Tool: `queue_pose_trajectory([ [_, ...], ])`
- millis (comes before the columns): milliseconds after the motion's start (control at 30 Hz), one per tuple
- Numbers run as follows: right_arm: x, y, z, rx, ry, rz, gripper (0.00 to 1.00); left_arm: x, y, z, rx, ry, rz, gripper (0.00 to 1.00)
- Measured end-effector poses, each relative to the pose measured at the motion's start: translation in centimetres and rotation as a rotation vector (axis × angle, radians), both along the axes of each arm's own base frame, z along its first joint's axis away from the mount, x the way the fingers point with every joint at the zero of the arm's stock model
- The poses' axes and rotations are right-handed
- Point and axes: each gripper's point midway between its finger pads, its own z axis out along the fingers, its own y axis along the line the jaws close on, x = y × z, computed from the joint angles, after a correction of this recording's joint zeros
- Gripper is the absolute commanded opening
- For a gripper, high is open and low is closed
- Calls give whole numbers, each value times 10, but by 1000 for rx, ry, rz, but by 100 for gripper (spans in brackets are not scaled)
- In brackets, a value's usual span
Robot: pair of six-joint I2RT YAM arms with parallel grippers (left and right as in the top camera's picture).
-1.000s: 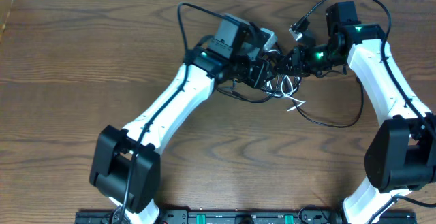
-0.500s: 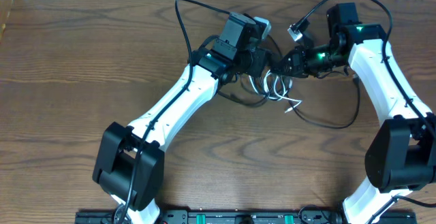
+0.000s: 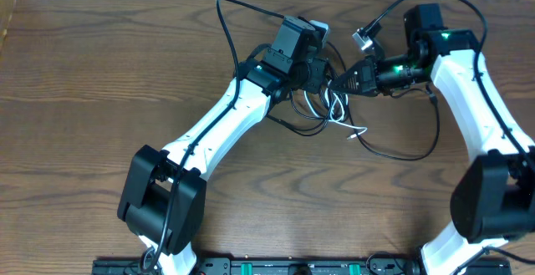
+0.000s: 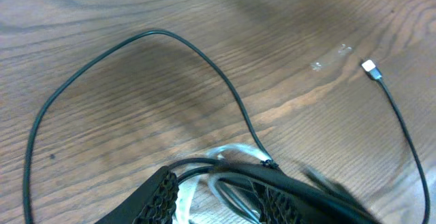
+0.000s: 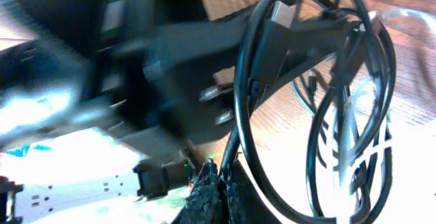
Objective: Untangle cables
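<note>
Both arms meet nose to nose over the upper middle of the table (image 3: 100,116). The cables (image 3: 330,106) are bunched right there, in the small space under the two wrists. From where I stand that closeness looks deliberate: one side anchors a strand so the other can work a loop free. The right gripper (image 5: 218,183), at the bottom edge of its own camera view, has its jaws pressed together on a black cable (image 5: 240,108). That cable rises from between them and curls into several overlapping hoops across the right half of the view. The left gripper (image 4: 218,178) sits at the bottom of its view with its jaws part-way apart. The white cable (image 4: 238,150) and some dark strands lie between the pads, but the blur there is heavy; it seems to be poked into the loops rather than pinching anything. Overhead, the white cable's loops lie just below the grippers, with a free end pointing toward the lower right. One black loop (image 3: 401,155) trails wide and slack across the wood toward the right arm, which I'd judge leaves room to draw it out. In the left wrist view a small plug (image 4: 368,66) lies on bare wood at upper right, well apart from the knot.
</note>
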Motion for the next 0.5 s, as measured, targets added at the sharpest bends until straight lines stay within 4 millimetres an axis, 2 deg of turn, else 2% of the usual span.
queue_pose_trajectory([
  [267,-16,-1,37,16,-84,5,1,7,9,-1,20,-12,37,42],
  [500,-32,-5,67,27,-158,0,1,18,26,-1,22,-13,77,42],
])
